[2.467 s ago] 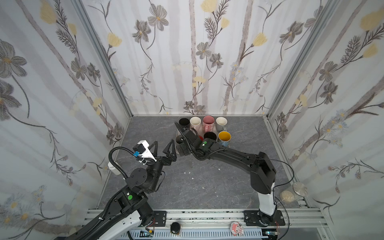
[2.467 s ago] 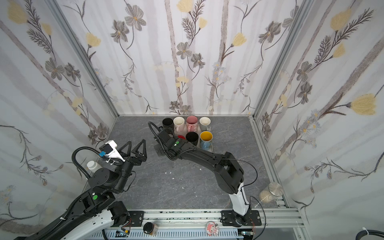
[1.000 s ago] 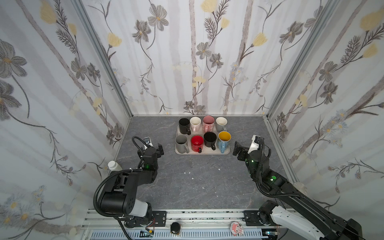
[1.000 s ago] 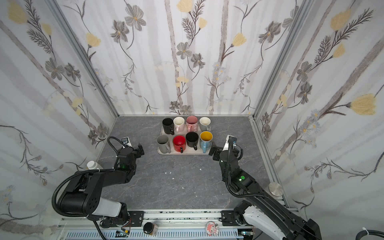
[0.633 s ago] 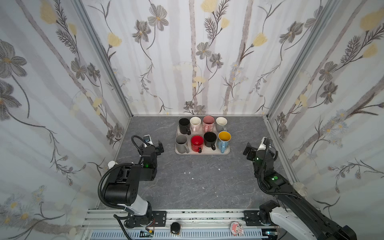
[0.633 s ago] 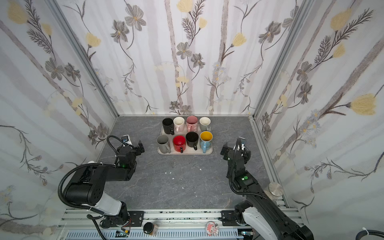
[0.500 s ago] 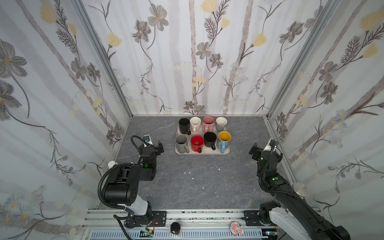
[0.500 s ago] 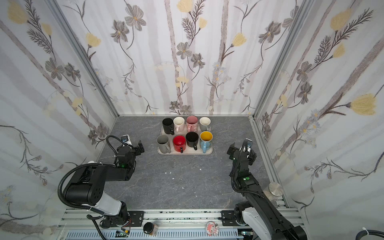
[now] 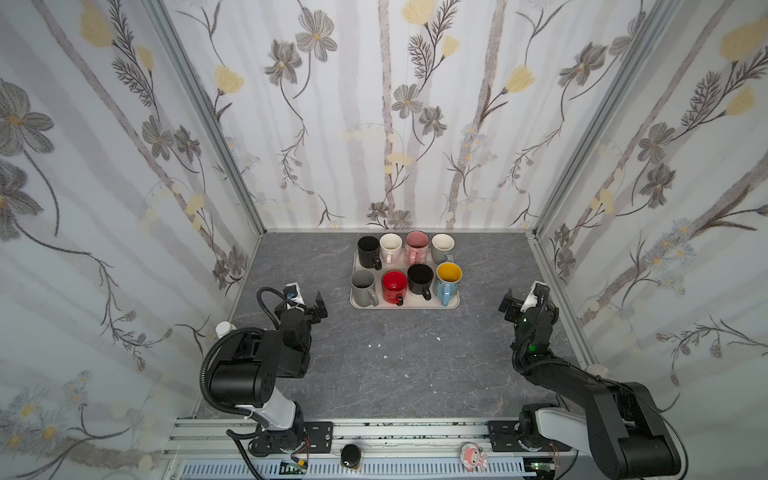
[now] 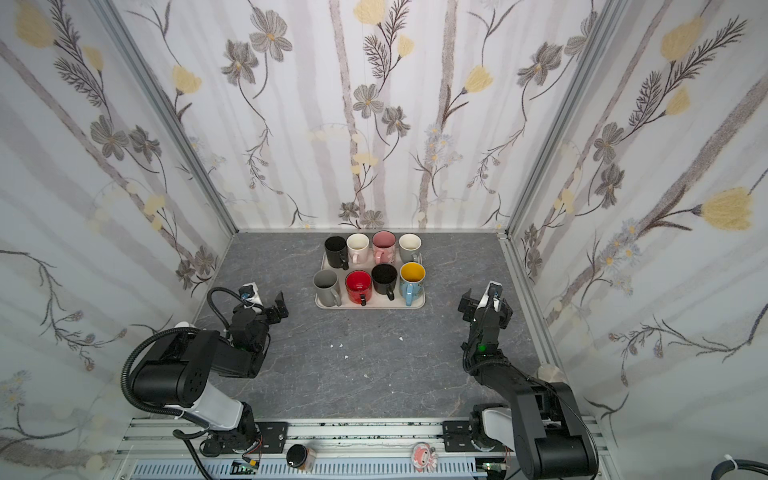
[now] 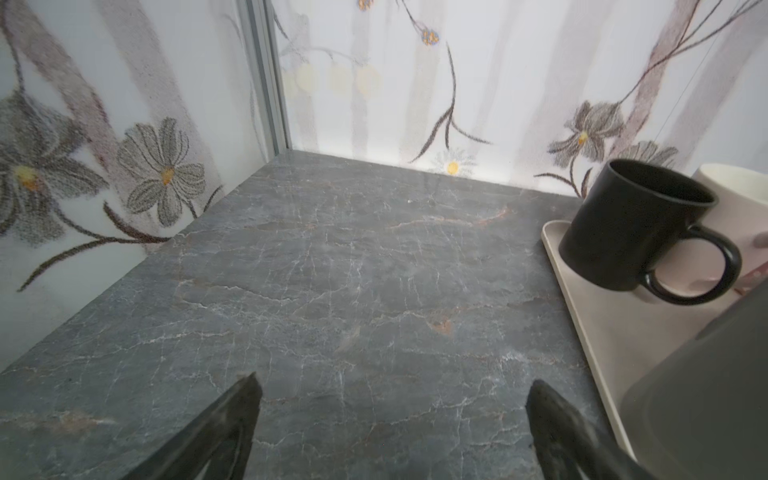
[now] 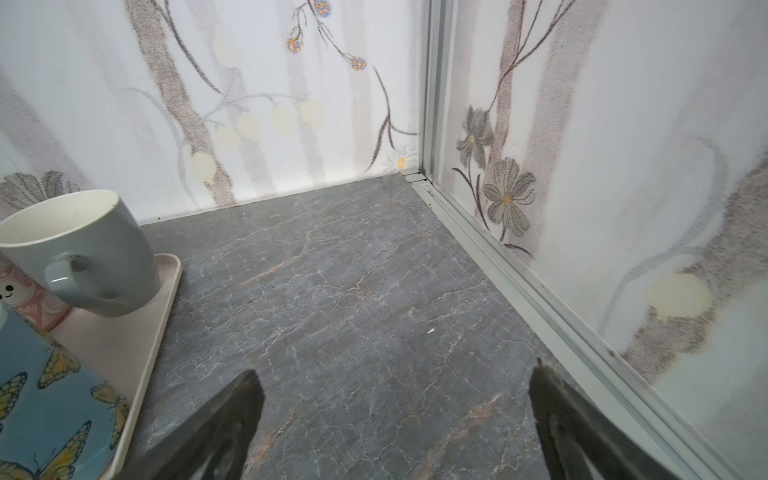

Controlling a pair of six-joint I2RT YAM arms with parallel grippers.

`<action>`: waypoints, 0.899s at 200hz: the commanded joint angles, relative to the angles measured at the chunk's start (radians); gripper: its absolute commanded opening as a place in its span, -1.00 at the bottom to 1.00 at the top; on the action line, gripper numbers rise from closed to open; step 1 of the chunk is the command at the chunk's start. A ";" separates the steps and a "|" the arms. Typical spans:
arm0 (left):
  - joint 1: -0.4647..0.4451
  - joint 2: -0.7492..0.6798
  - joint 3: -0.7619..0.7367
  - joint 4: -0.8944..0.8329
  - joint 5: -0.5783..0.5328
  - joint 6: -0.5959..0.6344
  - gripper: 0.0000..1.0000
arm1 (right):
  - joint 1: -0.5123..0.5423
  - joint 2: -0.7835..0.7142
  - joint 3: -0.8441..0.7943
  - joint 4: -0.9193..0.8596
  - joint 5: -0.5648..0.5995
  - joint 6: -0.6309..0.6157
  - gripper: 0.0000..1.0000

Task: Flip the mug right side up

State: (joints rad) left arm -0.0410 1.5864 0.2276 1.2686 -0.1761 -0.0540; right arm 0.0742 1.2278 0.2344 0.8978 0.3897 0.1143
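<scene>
Several mugs stand on a beige tray (image 9: pixel 407 306) at the back middle in both top views, every mouth facing up. The grey mug (image 9: pixel 363 286) stands upright at the tray's front left corner, and no mug is upside down. My left gripper (image 9: pixel 305 296) is open and empty, left of the tray, low over the table. My right gripper (image 9: pixel 523 296) is open and empty near the right wall. The left wrist view shows a black mug (image 11: pixel 636 224) and the grey mug (image 11: pixel 706 395); its gripper (image 11: pixel 390 386) is over bare table. The right wrist view shows a cream mug (image 12: pixel 83 249) and a blue butterfly mug (image 12: pixel 50 395); its gripper (image 12: pixel 395 382) is over bare table.
Flowered walls close in the left, back and right of the grey stone table (image 9: pixel 399 365). An aluminium rail (image 12: pixel 519 282) runs along the right wall's foot. A white bottle cap (image 9: pixel 224 328) shows beyond the left wall. Small white crumbs (image 9: pixel 378 345) lie mid-table.
The right arm has drawn back from the grey mug on the tray to the right side of the table. The left arm has pulled in to the left and now stays still.
</scene>
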 commanded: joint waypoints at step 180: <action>-0.015 0.001 0.000 0.100 -0.098 -0.020 1.00 | -0.034 0.277 -0.050 0.438 -0.137 -0.046 0.99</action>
State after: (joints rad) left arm -0.0563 1.5887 0.2287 1.3277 -0.2615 -0.0639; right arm 0.0391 1.5028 0.1860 1.2789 0.2565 0.0849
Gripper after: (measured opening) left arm 0.994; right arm 0.995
